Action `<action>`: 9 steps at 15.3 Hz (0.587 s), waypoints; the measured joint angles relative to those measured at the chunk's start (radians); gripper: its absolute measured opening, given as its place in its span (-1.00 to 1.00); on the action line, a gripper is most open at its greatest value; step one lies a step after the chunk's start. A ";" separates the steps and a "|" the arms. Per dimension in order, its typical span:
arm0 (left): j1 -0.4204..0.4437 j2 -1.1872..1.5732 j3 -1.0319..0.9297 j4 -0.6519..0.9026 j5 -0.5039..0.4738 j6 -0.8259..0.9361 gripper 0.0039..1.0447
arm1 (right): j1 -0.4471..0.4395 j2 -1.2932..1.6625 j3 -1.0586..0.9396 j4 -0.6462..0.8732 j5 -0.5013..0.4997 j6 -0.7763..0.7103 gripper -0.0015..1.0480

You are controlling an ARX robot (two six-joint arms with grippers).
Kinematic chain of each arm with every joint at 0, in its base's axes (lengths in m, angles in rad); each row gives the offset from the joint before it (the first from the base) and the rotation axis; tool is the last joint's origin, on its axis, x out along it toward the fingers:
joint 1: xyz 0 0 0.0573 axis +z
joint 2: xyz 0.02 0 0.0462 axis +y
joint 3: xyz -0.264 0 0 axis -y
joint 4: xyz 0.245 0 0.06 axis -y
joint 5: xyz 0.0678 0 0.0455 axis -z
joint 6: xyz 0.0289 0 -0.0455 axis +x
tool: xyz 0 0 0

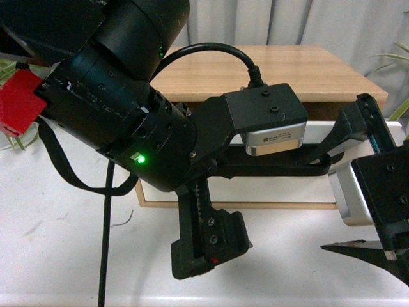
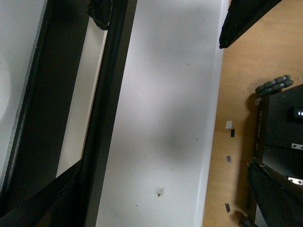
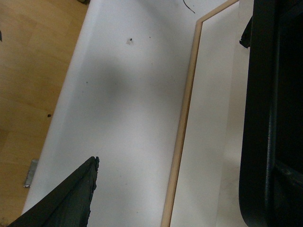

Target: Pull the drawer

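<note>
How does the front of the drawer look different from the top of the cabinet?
The drawer front is white with a thin pale wood edge; the cabinet top is brown grainy wood. The drawer front stands upright, facing the robot; the cabinet top lies flat. The left arm hides much of the drawer front, little of the cabinet top. Both belong to one cabinet.

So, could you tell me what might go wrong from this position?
The right gripper is open near the black handle of the drawer; pulling before it closes would probably make it slip off. The left arm crowds the same drawer front, so the arms may collide. Its cable could snag.
</note>
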 joint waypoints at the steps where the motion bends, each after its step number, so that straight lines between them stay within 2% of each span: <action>1: -0.003 -0.012 -0.016 0.003 0.004 0.000 0.88 | 0.002 -0.013 -0.016 0.001 -0.001 0.000 0.88; 4: -0.013 -0.070 -0.080 -0.003 0.018 -0.013 0.87 | 0.008 -0.074 -0.084 -0.015 -0.018 0.000 0.88; 9: -0.013 -0.076 -0.086 0.003 0.017 -0.022 0.87 | 0.006 -0.074 -0.082 -0.003 -0.025 -0.004 0.88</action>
